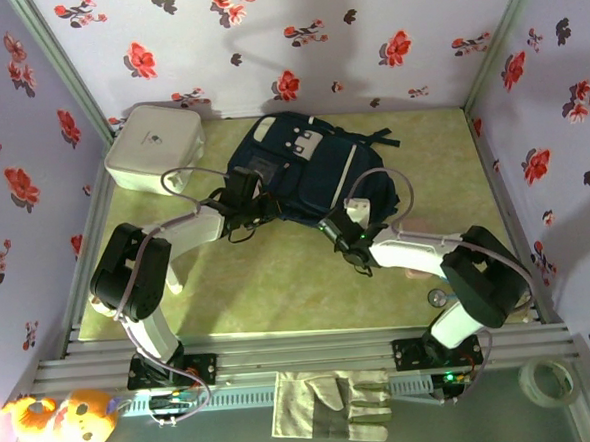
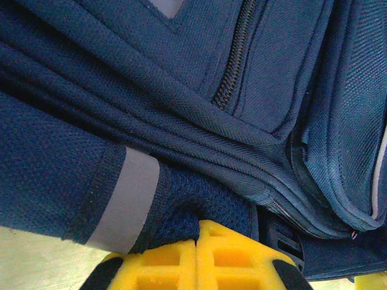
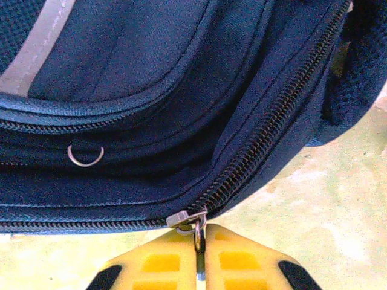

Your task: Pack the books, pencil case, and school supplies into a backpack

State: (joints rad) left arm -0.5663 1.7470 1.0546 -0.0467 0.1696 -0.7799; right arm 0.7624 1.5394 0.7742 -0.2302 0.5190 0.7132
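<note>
The navy backpack lies flat at the middle back of the table. My left gripper sits at its left edge, and in the left wrist view it is shut on a fold of dark mesh fabric beside a grey stripe. My right gripper is at the bag's near right corner. In the right wrist view it is shut on the metal zipper pull. A pale-pink sliver, apparently the pencil case, peeks from under the right forearm. The books are out of view, but other small items show partly by the right forearm and under the left arm.
A white square box stands at the back left, close to the bag. Flowered walls close in the table on three sides. A work glove, a tape roll and a plush toy lie along the front rail.
</note>
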